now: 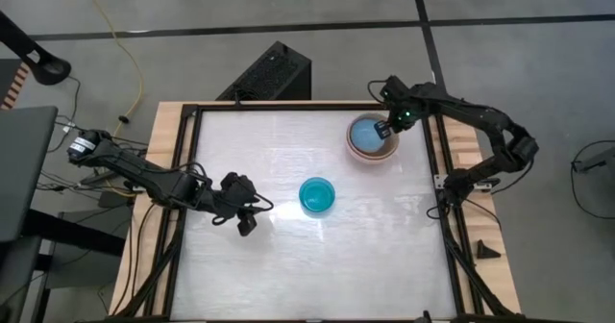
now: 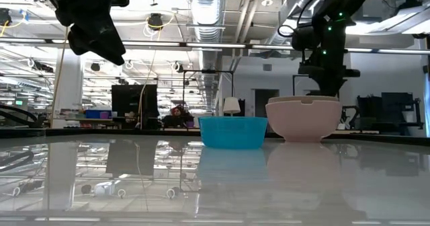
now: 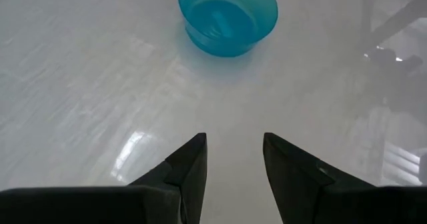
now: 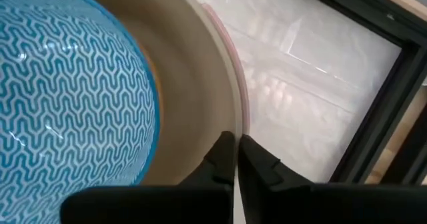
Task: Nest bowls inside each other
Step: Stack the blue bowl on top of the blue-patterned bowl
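Note:
A teal bowl (image 1: 317, 195) (image 3: 228, 16) stands by its base near the table's middle. At the far right a salmon-pink bowl (image 2: 304, 124) stands on the table. Inside it sits a cream bowl (image 4: 180, 84), and inside that a light-blue patterned bowl (image 1: 366, 134) (image 4: 67, 97). My right gripper (image 1: 387, 128) (image 4: 235, 144) is shut on this stack's rim, on the side toward the table's right edge. My left gripper (image 1: 254, 213) (image 3: 233, 141) hangs open above the table, left of the teal bowl, with nothing between its fingers. My right gripper pinches the rim of the cream bowl only, one finger inside the cream bowl and one between it and the pink bowl. The fingers come from above, pointing steeply down. The stack stands upright with the pink bowl's base on the table.
A black frame (image 1: 437, 160) borders the white tabletop close to the stack on the right. Bare tabletop lies between the teal bowl and the stack, and along the near side.

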Available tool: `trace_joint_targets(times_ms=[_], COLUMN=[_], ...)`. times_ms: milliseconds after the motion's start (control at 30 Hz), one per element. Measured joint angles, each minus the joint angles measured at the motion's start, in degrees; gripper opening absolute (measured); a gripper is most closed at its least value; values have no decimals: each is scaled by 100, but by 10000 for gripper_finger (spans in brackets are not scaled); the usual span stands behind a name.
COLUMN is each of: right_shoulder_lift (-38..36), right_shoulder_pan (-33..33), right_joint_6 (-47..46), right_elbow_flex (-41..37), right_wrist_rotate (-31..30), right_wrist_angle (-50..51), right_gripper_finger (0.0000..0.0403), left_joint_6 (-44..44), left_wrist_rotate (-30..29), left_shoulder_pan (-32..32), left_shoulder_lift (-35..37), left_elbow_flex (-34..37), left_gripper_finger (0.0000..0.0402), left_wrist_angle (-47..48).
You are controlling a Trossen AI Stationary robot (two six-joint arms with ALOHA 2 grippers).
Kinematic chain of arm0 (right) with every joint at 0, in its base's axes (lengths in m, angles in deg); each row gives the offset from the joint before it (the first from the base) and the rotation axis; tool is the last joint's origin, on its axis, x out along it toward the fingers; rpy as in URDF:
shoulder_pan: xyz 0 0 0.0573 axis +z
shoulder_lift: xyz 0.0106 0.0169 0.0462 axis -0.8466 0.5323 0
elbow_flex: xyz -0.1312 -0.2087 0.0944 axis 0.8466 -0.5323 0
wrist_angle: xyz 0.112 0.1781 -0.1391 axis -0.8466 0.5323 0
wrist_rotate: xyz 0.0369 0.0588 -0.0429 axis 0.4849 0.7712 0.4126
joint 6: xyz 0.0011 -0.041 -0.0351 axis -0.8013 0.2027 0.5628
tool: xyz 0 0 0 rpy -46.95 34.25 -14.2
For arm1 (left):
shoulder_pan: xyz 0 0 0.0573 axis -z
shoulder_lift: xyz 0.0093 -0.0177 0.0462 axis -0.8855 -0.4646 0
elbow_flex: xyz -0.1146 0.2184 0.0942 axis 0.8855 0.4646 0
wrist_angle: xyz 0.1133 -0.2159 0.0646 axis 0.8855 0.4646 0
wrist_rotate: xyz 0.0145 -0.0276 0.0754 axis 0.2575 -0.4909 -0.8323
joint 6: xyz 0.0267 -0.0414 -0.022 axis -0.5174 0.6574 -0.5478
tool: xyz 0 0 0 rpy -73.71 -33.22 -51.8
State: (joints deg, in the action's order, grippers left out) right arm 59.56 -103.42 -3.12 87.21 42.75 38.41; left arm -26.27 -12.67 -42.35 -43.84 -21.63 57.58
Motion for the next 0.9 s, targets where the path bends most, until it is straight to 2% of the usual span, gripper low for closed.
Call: trace_joint_targets(times_ms=[233,467,567,700,900], right_shoulder_lift=[2,2,2,2,94], right_shoulder_pan=[0,-36,111,808,2585], right_joint_6=[-110,-140,-501,-976,-1967], right_elbow_flex=[150,718,969,1087,1087], right_wrist_rotate=[18,32,378,931,879], right_wrist_angle=[250,669,745,430,-891], right_gripper_finger=[114,178,197,211,209], left_joint_6=[-2,-111,-218,-462,-941], left_wrist_rotate=[-30,-35,-41,-51,-85], left_shoulder_pan=[0,0,0,0,0], left_shoulder_lift=[0,0,0,0,0], left_elbow_flex=[0,0,0,0,0], left_gripper_finger=[135,135,135,135,135], left_wrist_angle=[-2,0,0,0,2])
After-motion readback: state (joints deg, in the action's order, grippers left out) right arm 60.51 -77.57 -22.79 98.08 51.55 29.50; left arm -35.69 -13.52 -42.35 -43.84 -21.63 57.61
